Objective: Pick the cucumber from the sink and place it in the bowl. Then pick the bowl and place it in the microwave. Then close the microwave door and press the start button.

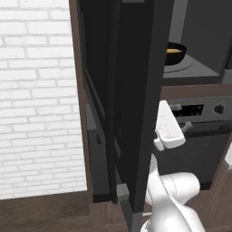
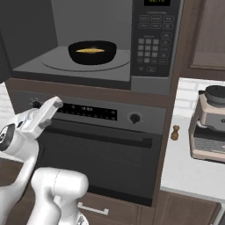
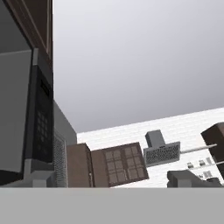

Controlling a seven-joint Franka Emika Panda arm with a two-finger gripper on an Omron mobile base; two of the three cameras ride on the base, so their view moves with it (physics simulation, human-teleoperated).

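Right base view: the bowl [image 2: 92,52] with cucumber [image 2: 92,50] sits inside the microwave [image 2: 151,44]. The door [image 1: 136,104] is open; gripper state unclear. A glancing push could slip off its edge.

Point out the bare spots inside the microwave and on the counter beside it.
Inside the microwave, the floor left of the bowl is bare. The white counter is free in front, between oven and coffee machine.

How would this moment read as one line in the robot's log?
cucumber: in bowl | bowl: in microwave | door: open | start: not pressed
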